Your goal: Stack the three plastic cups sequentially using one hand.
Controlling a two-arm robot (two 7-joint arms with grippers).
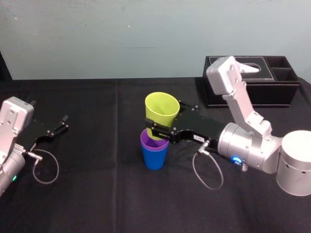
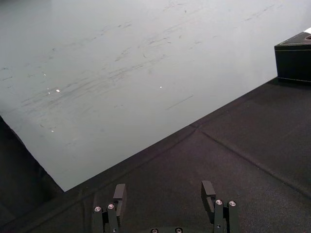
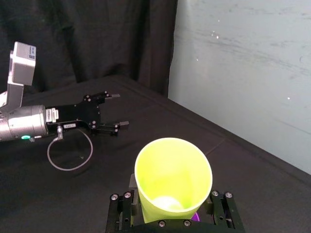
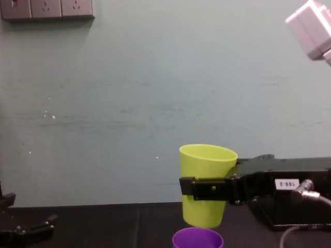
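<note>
Table [image 1: 97, 194] has a black cloth over it. Sitting right on it: the blue cup [image 1: 155, 158] pretty much dead center, and a black tissue box [image 1: 277, 94] well off at its 2 o'clock.

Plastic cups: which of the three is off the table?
The yellow-green tapered plastic cup, held by the right gripper above the other two; the purple cup is nested in the blue cup on the black tablecloth. Left gripper idles, open.
</note>
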